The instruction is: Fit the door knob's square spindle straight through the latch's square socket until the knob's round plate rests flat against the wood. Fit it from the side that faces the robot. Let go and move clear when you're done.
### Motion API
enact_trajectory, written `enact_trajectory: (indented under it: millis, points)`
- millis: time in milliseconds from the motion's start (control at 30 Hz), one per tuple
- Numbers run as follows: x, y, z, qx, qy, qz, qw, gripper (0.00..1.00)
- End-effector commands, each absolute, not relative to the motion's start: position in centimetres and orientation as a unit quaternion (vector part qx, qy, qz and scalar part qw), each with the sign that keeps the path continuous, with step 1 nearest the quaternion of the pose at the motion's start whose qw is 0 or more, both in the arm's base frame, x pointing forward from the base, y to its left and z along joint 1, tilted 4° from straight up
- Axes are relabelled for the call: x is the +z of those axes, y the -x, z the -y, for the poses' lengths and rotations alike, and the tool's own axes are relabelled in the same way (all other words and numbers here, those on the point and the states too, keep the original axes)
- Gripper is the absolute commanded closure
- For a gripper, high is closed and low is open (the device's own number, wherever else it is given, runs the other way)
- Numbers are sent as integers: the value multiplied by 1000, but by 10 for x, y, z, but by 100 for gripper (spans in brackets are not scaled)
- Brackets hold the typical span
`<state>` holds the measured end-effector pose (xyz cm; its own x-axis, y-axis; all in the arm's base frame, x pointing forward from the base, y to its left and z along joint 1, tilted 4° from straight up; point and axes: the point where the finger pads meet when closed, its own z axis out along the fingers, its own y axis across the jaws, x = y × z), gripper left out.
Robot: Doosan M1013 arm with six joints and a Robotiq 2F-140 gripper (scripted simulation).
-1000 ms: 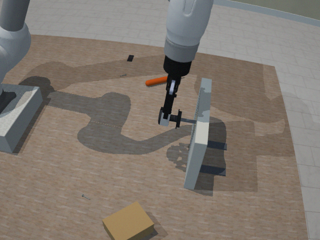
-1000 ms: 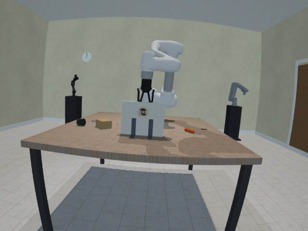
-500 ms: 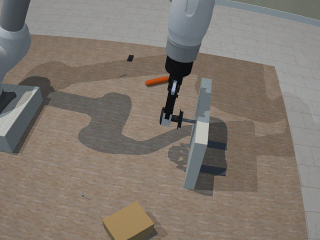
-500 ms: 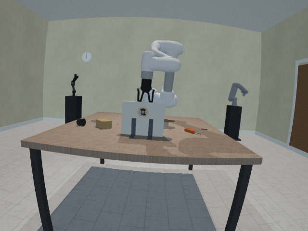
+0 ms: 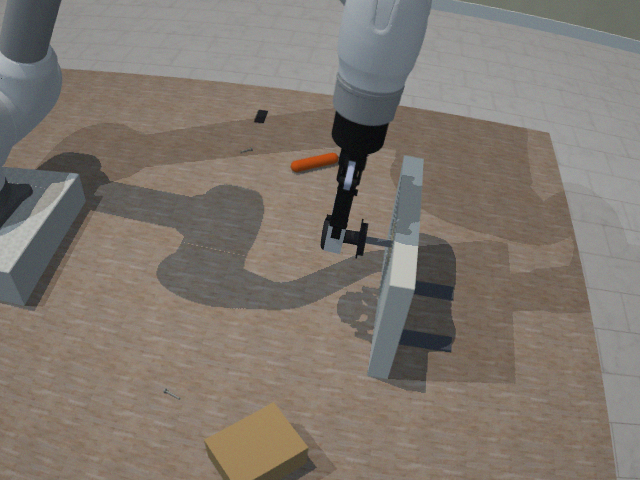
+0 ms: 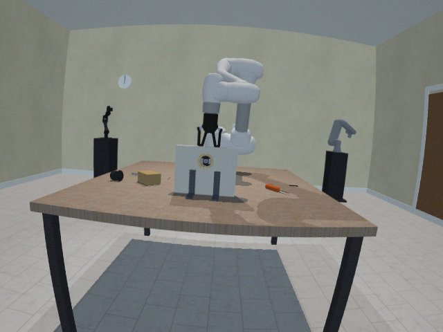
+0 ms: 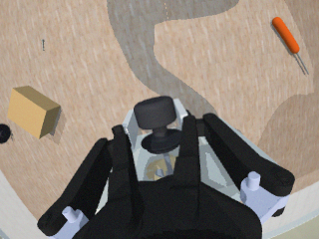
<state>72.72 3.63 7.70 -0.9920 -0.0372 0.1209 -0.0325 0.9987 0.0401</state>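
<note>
Beside the board (image 5: 400,268), the gripper (image 5: 336,235) is squeezing the knob (image 5: 330,241) sideways so its spindle (image 5: 378,241) is pointing at the hole.

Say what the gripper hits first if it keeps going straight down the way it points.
The gripper, shut on the door knob, points down; first contact looks like the wooden table beside the door panel, though depth is unclear.

Spindle (image 5: 378,241) tip hidden by panel (image 5: 400,268); socket entry unclear

Panel (image 5: 400,268) upright on table (image 5: 129,330); knob (image 5: 343,238) beside panel's robot-facing side; screwdriver (image 5: 313,162) behind.
</note>
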Motion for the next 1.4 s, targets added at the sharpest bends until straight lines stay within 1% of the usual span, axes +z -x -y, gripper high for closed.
enact_trajectory:
  millis: [0,1367]
  points:
    - [77,-728,-36,-19,-17,998,61,58]
    - [77,-735,-37,-19,-17,998,61,58]
